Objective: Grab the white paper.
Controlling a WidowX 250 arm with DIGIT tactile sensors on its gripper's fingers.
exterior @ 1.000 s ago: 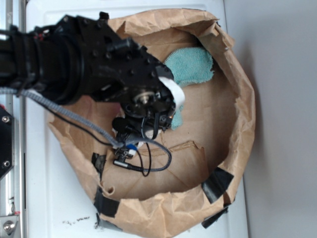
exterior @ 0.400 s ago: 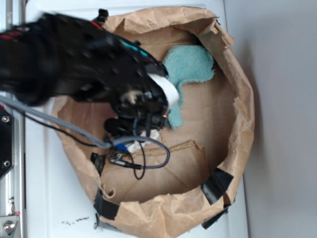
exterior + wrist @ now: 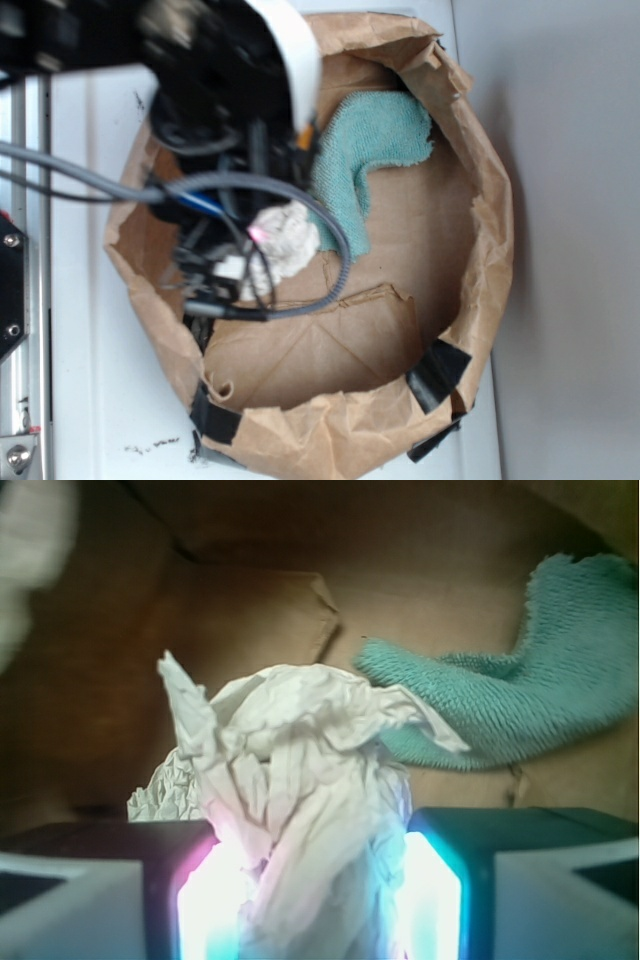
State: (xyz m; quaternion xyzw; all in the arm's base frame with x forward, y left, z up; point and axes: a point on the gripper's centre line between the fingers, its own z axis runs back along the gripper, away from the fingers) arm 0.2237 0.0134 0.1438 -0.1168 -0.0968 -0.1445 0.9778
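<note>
The white paper (image 3: 300, 780) is a crumpled off-white wad pinched between my gripper's (image 3: 318, 905) two glowing pads, and it sticks up past them. In the exterior view the white paper (image 3: 288, 240) hangs below the blurred black arm, inside the bag, with the gripper (image 3: 252, 258) shut on its left side. Cables cross in front of it. The teal cloth (image 3: 365, 150) lies just right of the paper on the bag floor and shows at the upper right as teal cloth (image 3: 520, 690) in the wrist view.
The brown paper bag (image 3: 485, 200) has high crumpled walls all around, patched with black tape (image 3: 437, 372) near the front. A grey cable (image 3: 330, 285) loops under the arm. White tabletop (image 3: 90, 400) lies to the left, with a metal rail at the far left.
The arm has swung up and to the left, and the white paper, hidden under the wrist before, now shows held in the gripper. The teal cloth is more uncovered.
</note>
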